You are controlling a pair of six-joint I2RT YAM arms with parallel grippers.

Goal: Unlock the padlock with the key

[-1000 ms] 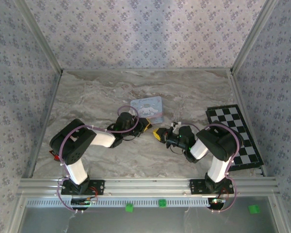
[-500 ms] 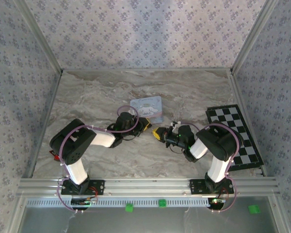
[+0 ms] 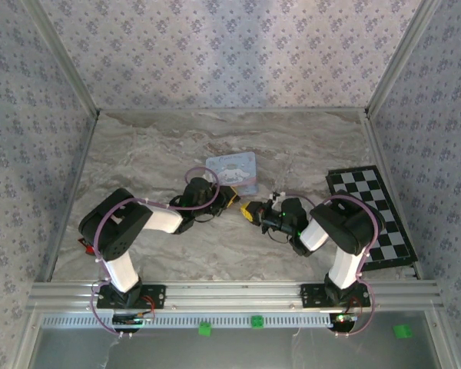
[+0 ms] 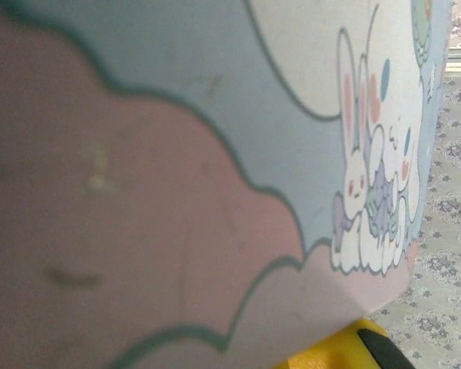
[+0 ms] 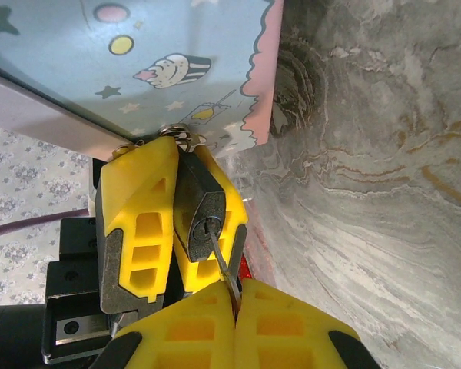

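Observation:
The tiny black padlock is clamped between the yellow fingers of my left gripper, keyhole end facing the right wrist camera. A thin metal key runs from the keyhole into my right gripper, which is shut on it. From above, the right gripper meets the left one tip to tip at mid-table, just in front of the tin. The lock's shackle end is hidden against the tin. One yellow finger of the left gripper peeks in at the bottom of the left wrist view.
The pale blue, pink-rimmed cartoon tin lies right behind both grippers and looms close in the left wrist view, tin. A folded chessboard lies at the right edge of the marble table. Patterned walls enclose the table.
My right gripper has hardly moved. The left arm and the tin stay put.

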